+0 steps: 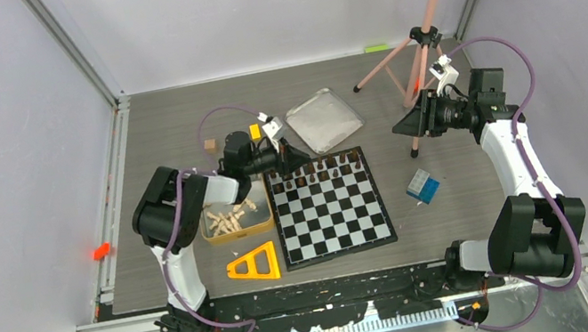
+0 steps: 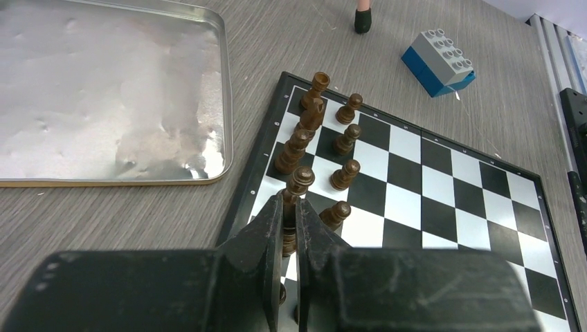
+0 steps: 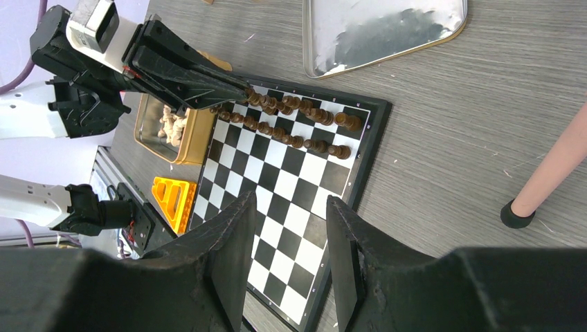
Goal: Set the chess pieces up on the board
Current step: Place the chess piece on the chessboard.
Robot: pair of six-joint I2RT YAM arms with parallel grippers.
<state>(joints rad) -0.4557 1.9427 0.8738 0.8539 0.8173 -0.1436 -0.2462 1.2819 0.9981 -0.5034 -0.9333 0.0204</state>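
Note:
The board lies in the middle of the table. Several dark brown chess pieces stand in two rows along its far edge. My left gripper is over the far left corner of the board. It is shut on a dark brown piece standing upright in the back row, beside other dark pieces. Pale pieces lie in the gold tin. My right gripper is open and empty, held above the table right of the board.
A silver tin lid lies behind the board. A yellow triangular block sits at its front left, a blue and grey brick at its right. A pink tripod stands at the back right. A small wooden cube lies at the back left.

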